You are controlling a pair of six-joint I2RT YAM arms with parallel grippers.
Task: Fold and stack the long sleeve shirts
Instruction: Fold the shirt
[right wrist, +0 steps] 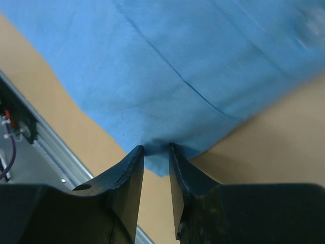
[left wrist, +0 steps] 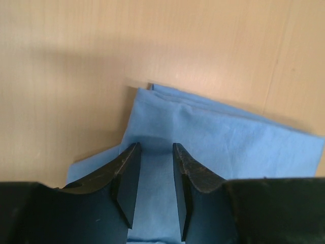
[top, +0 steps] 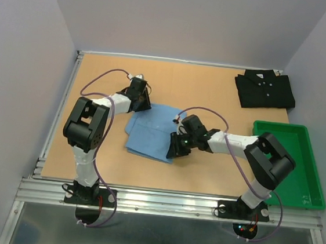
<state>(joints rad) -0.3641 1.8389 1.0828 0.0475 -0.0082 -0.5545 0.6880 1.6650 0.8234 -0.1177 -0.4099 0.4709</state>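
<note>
No readable writing or brand shows anywhere. Two shirts lie on the table (top: pixel 203 179). Nearest, the right gripper (right wrist: pixel 156 149) is part open at the near right corner of the light blue shirt (top: pixel 150 133), folded at the middle. Just beyond, the left gripper (left wrist: pixel 155 150) straddles its far left edge, jaws narrowly apart with cloth between. One green tray (top: pixel 315 173) sits right. One folded black shirt (top: pixel 264 89) rests far right.

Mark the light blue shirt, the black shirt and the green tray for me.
light blue shirt (top: pixel 150 133): top view, middle of the folded cloth.
black shirt (top: pixel 265 91): top view, front panel below the collar.
green tray (top: pixel 298 171): top view, bare floor.
</note>
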